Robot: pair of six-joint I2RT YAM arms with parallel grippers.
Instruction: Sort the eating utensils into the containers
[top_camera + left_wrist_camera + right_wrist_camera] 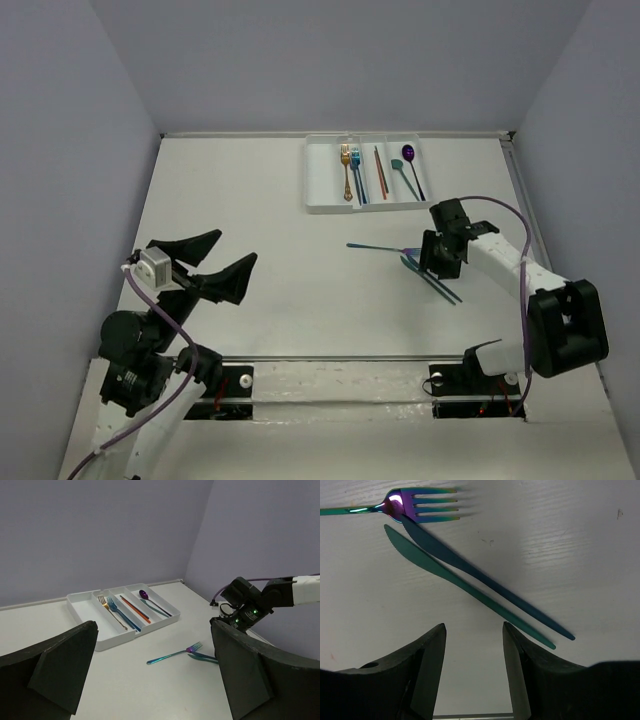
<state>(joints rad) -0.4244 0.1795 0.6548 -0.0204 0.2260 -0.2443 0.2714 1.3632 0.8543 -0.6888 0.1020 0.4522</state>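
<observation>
Two fingers of your right hand (474, 630) stood moderately apart w/ nothing between them, low over the surface (580, 540), tips just short of the knives. The teal knife (470, 592) & the blue knife (485, 582) lay side by side, nearly touching, diagonal to your fingers. The iridescent fork (420, 505) lay beyond, its neck at the blue blade's tip. The step looked like picking one knife, prob. the teal, it being nearer. You needed to turn the wrist so the fingers straddled that handle alone, tips right down on the surface, else you risked pinching both. The tray (310, 208) sat well apart at the far edge. Forks (350, 165), sticks (380, 172) & spoons (408, 165) lay in three compartments, so the leftmost compartment (320, 170) looked right for knives. Your left hand (238, 247) hung wide, empty, well away.
</observation>
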